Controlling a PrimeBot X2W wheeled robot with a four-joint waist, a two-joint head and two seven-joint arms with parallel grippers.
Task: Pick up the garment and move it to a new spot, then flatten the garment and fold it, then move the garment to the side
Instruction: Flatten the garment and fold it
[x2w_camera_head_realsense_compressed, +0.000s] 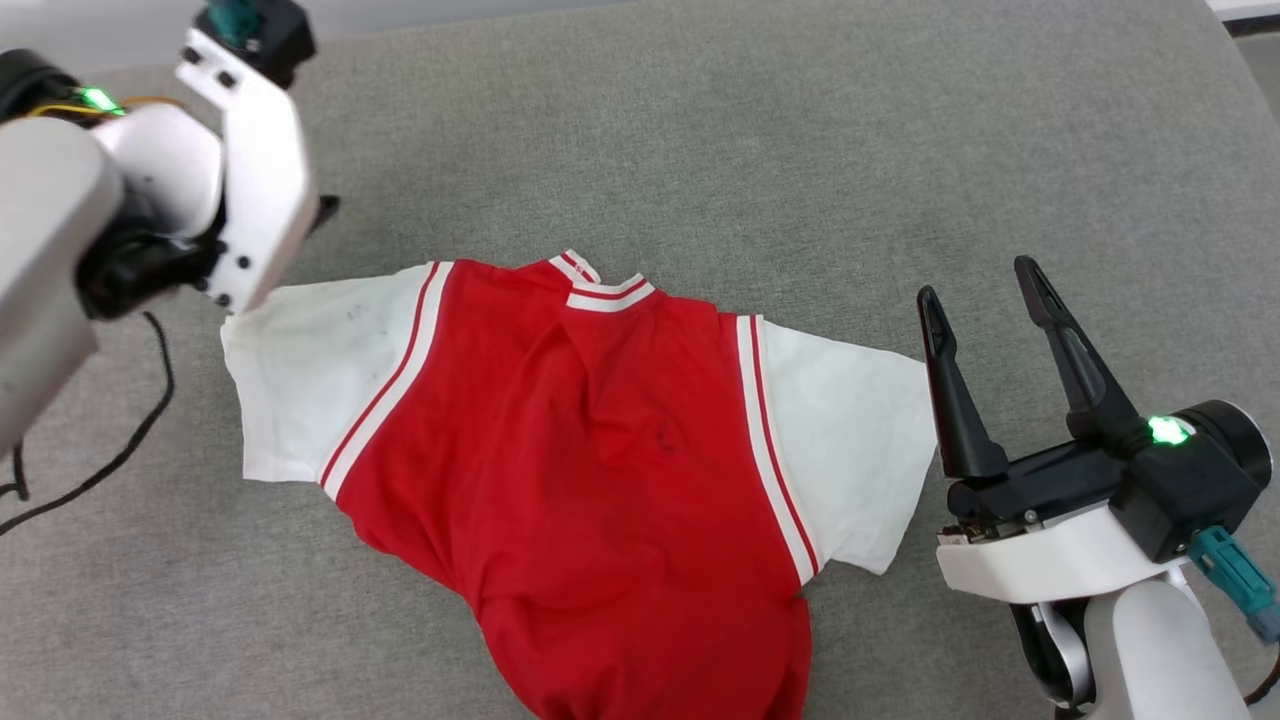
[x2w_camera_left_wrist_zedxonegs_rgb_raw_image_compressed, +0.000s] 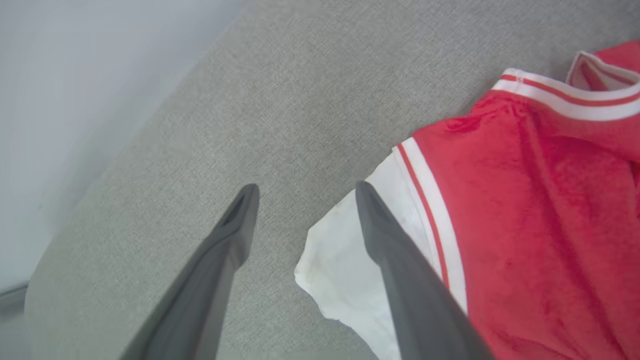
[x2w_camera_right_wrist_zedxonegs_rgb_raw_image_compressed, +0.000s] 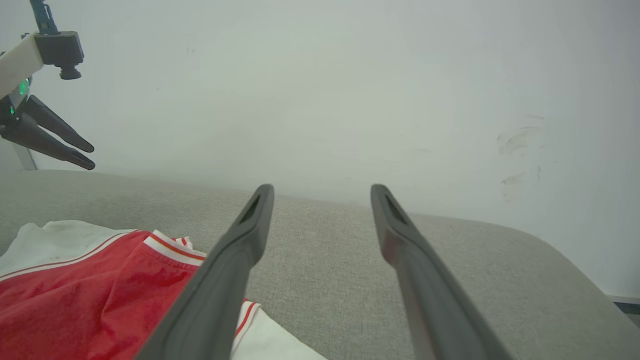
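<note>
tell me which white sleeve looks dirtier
The sleeve on the robot's left, near the left gripper: grey smudges mark it, while the right-hand sleeve looks clean.

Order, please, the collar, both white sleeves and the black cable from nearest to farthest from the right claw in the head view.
1. Right white sleeve, beside the right claw.
2. Collar, middle.
3. Left white sleeve, left.
4. Black cable, far left.
</note>
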